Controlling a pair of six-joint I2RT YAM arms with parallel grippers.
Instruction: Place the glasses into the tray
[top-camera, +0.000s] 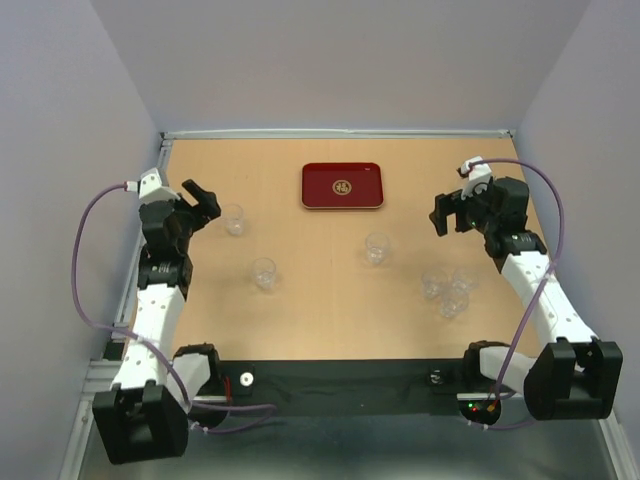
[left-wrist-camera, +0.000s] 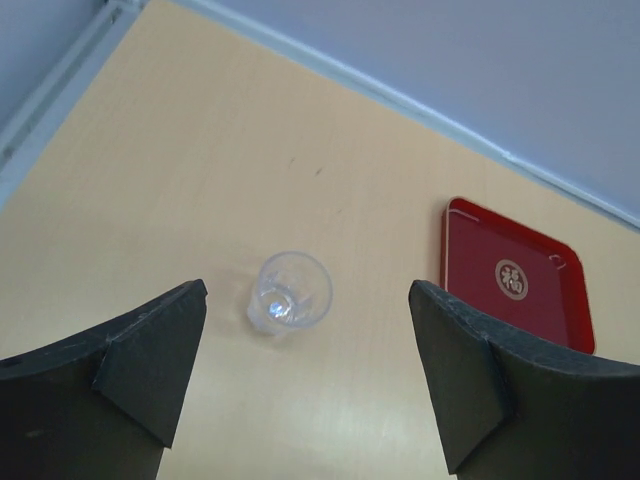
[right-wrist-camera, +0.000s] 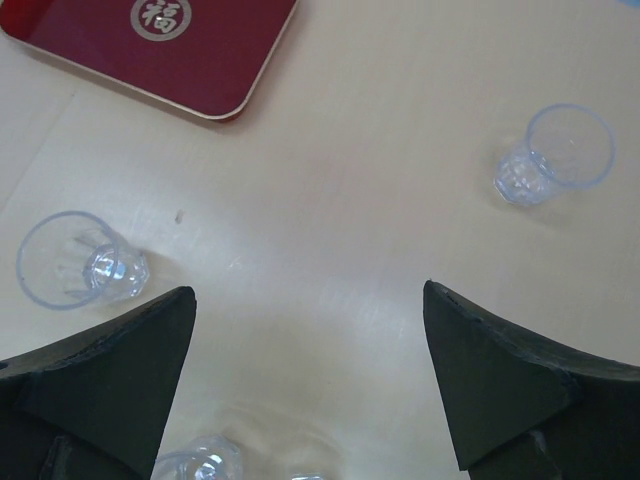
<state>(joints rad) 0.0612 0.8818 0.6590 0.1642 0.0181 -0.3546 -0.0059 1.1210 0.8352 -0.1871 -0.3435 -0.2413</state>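
Pale wood tabletop (top-camera: 330, 320) bears the tray (top-camera: 343, 186); all six glasses (top-camera: 376, 247) stand outside the tray, nearer the arms. Left pincer (top-camera: 205, 203) and right pincer (top-camera: 448, 218) flank the tray, both released, gripping nothing.

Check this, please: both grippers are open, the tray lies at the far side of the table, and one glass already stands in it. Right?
Not quite. The tray is empty: the top external view shows all six glasses on the table outside it. The left gripper and right gripper are open, and the tray lies at the far side.
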